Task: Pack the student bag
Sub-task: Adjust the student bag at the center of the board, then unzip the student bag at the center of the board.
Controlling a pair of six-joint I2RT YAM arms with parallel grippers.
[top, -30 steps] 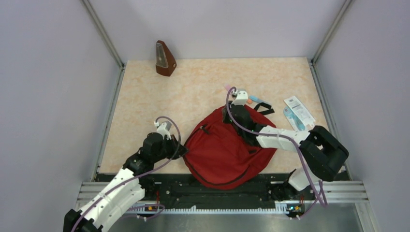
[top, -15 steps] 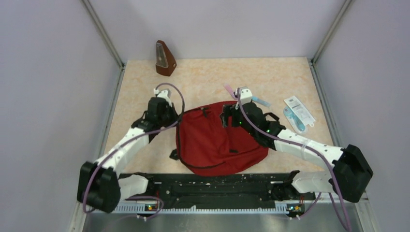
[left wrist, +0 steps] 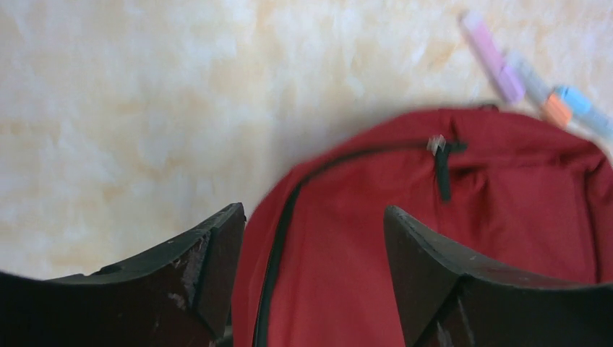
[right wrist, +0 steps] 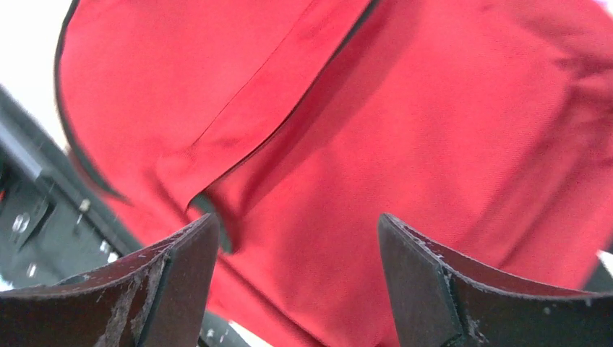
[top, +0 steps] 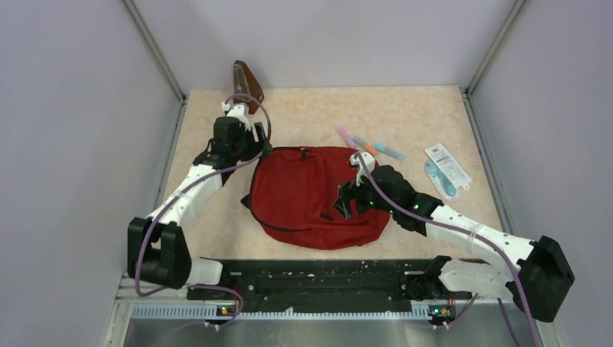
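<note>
The top camera looks down from high behind both arms' bases over the whole table. Each wrist camera sits close behind its own gripper, the left gripper and the right gripper, facing the student bag just beyond the jaws. All views share the bag.

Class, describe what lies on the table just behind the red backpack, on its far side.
Three markers, pink, orange and blue, lie by the far right edge of the backpack. Whether their near ends run under the fabric cannot be seen.
</note>
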